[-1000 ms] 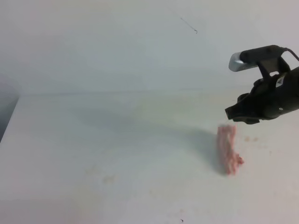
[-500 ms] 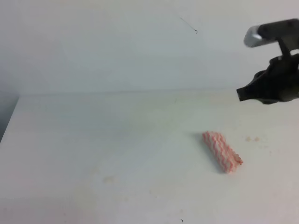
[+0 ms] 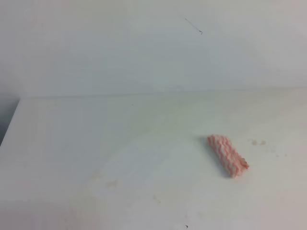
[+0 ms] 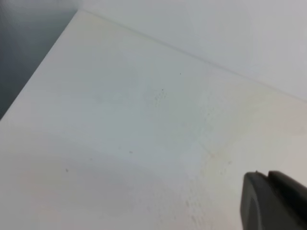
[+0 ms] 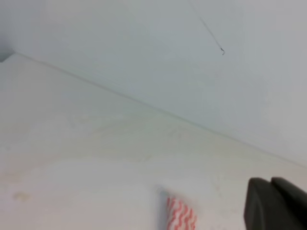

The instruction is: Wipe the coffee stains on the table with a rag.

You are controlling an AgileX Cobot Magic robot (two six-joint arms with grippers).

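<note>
From the high view I see the rag [image 3: 228,155] lying loose on the table [image 3: 96,143], crumpled into a diagonal roll toward the right side, with faint brownish specks of the coffee stains [image 3: 258,142] just to its right, apart from it. Neither arm shows there. Each wrist view catches only a dark corner of its own gripper (left gripper [image 4: 273,201], right gripper [image 5: 276,203]), so I cannot tell how wide either stands; nothing visible is held.
</note>
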